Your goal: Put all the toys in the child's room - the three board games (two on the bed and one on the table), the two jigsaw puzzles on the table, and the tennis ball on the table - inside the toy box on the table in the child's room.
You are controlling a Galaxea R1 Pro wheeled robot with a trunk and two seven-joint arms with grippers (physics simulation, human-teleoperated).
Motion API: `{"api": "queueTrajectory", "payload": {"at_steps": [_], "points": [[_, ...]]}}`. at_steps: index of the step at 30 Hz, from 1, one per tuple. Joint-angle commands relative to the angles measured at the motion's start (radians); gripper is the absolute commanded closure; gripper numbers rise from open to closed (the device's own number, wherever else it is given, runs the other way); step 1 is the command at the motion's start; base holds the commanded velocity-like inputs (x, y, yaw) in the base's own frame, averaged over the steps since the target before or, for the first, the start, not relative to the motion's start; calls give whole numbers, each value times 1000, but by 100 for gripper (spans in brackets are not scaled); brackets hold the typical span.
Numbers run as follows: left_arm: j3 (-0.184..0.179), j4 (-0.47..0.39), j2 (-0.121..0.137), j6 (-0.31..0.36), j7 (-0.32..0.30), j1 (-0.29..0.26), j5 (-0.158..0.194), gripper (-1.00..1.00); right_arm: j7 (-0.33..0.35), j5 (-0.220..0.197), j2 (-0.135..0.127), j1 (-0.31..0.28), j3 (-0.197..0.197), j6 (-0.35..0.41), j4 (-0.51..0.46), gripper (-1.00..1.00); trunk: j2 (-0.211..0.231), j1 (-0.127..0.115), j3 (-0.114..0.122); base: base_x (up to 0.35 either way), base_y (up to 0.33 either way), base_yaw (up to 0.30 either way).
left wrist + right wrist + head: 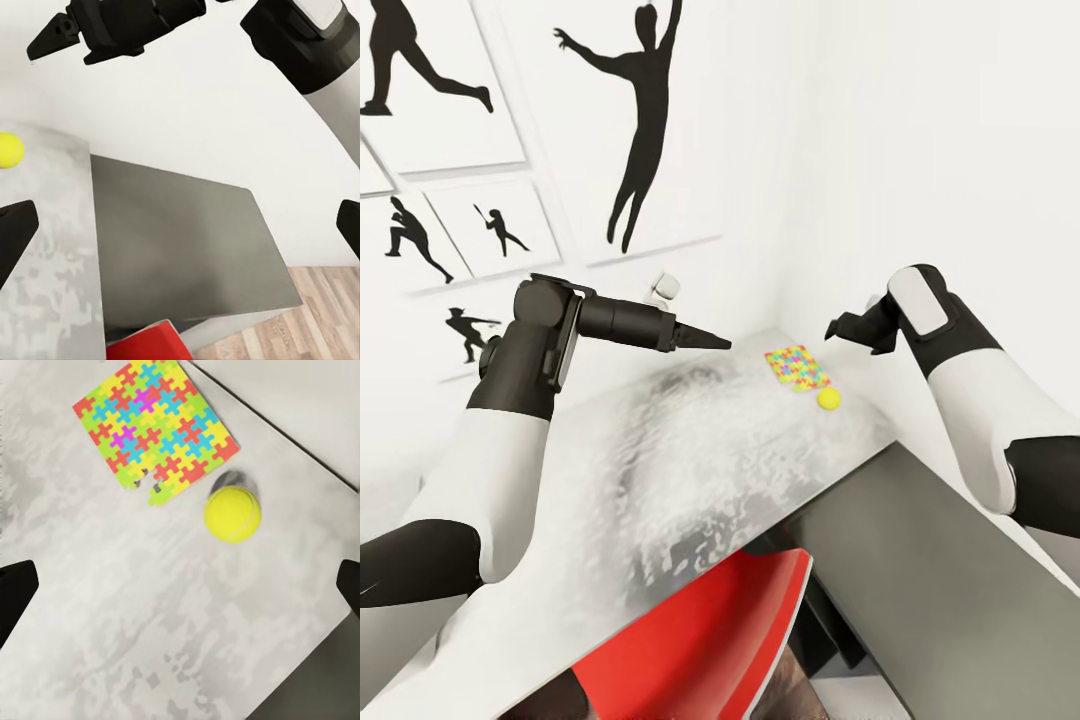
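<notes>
Bright, sharp render; soft shadows, wide-angle warp.

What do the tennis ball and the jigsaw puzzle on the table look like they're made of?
Tennis ball: matte yellow-green, probably felt; a faint curved seam shows. Jigsaw puzzle: thin flat slab of bright interlocking pieces, probably printed cardboard, no gloss. Table: pale mottled top, possibly stone-look laminate.

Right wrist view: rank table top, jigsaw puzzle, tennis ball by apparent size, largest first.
1. Table top: covers most of the picture.
2. Jigsaw puzzle: flat multicoloured slab, clearly wider than the ball.
3. Tennis ball: smallest, lying just beside the puzzle's corner.
All three rest at about the same depth, so the ranking is not skewed by nearness.
</notes>
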Motion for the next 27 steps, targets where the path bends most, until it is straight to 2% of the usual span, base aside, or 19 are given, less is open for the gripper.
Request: {"api": "queueTrajectory", "payload": {"at_steps": [1,19,27], "points": [[1,0,-1,10,-9,-1,-10,-100,-8,-11,-2,-5,7,2,-1,-100,-2,1,-4,0,0,0],[1,-1,-1,10,-9,-1,-10,-100,-8,-11,0,-77,8,2,0,-100,-2,1,-33,0,0,0],[0,-1,-2,10,-9,-1,-10,-100,-9,-11,0,-82,9,2,0,-100,-2,1,-47,0,0,0]]}}
